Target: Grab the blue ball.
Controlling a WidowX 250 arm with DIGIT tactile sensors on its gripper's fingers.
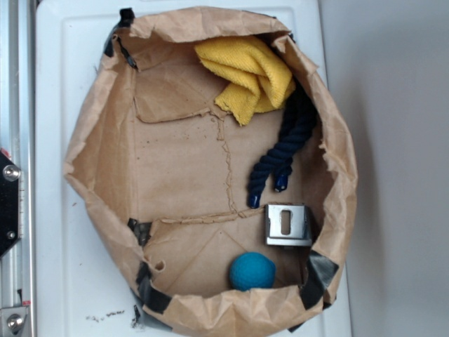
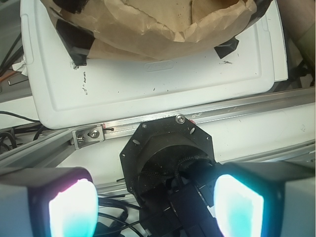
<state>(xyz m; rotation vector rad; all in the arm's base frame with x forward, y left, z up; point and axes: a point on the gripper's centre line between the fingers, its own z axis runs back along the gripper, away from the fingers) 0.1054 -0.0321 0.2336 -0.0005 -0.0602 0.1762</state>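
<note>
Risk: pincer (image 2: 153,202), fingers apart, far from blue ball (image 1: 252,271); descending, it may snag paper bag (image 1: 98,161) wall or strike metal bracket (image 1: 287,225)

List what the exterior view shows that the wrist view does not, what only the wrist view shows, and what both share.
Only the exterior view shows the bag's contents: the blue ball, a metal bracket, a dark navy rope and a yellow cloth.

Only the wrist view shows the gripper, its fingers apart and nothing between them.

Both show the brown paper bag on the white board, plus the edge of the black base and the aluminium rail.
</note>
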